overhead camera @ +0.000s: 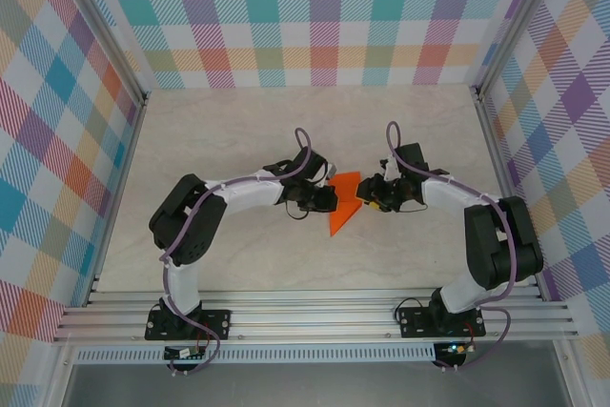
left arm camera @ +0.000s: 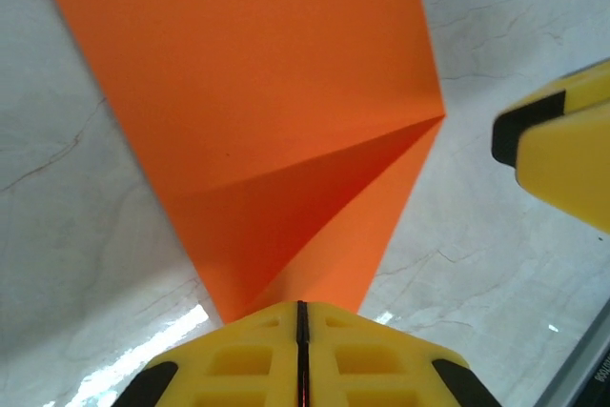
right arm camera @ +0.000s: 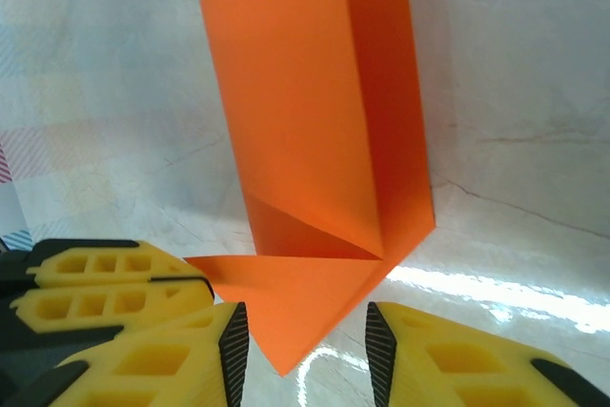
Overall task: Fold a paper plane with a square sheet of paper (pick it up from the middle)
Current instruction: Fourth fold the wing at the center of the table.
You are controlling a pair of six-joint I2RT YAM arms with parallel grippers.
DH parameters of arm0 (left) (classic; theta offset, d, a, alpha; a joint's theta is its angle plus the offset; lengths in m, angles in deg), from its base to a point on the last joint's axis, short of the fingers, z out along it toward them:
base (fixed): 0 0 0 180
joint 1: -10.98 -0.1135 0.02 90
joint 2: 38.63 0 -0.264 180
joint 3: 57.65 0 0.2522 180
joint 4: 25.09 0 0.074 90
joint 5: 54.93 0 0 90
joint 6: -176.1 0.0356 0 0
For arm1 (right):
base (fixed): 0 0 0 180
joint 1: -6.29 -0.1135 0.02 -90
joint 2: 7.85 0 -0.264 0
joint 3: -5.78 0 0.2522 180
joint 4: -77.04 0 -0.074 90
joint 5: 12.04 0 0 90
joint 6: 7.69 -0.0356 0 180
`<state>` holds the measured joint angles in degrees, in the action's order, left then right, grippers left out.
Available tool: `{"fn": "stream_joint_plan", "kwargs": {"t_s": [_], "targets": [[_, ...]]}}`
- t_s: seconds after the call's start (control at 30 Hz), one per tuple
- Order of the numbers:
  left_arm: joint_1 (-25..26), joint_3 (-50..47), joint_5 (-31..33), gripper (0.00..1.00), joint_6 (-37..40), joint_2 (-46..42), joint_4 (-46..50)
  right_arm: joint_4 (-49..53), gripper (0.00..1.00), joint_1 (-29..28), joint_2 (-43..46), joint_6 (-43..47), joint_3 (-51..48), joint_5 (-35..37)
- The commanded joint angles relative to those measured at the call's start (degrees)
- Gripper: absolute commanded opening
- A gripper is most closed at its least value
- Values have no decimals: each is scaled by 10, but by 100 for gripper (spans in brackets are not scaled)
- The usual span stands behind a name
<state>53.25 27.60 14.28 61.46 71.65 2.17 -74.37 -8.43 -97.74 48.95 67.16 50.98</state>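
Gripping the square sheet of paper (left arm camera: pixel 286 92) at one corner, the left gripper (left arm camera: pixel 300 321) has its yellow fingers (left arm camera: pixel 238 364) pressed flat together, with the orange edge caught in the seam between them. Ahead of those fingertips the sheet widens out, one flap creased over as a darker triangle.

The right gripper (right arm camera: pixel 307 345) stands with its jaws apart. A pointed corner of the paper lies in the gap between them; contact with either pad cannot be confirmed. Beyond that gripper's fingertips the sheet rises, folded along a long crease. The left gripper's clenched fingers sit just beside the right gripper's left finger.

From above, the paper lies directly between the two grippers, which face each other tip to tip over the pale table (overhead camera: pixel 238 131).
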Motion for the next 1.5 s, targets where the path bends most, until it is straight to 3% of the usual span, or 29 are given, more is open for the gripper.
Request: {"fn": "stream_joint_plan", "kwargs": {"t_s": [0.0,0.57,1.07,1.3,1.47], "targets": [[4,21,17,8,1,16,12,4,42,2,-2,10,-8,-11],[3,25,28,6,6,49,12,-44,48,2,-73,21,10,-96],[3,28,22,7,6,46,11,-13,25,1,-123,71,48,-119],[6,3,24,24,4,3,-4,-7,14,1,-121,60,50,-111],[42,-17,75,36,18,-34,6,2,11,2,-111,51,52,-105]]}}
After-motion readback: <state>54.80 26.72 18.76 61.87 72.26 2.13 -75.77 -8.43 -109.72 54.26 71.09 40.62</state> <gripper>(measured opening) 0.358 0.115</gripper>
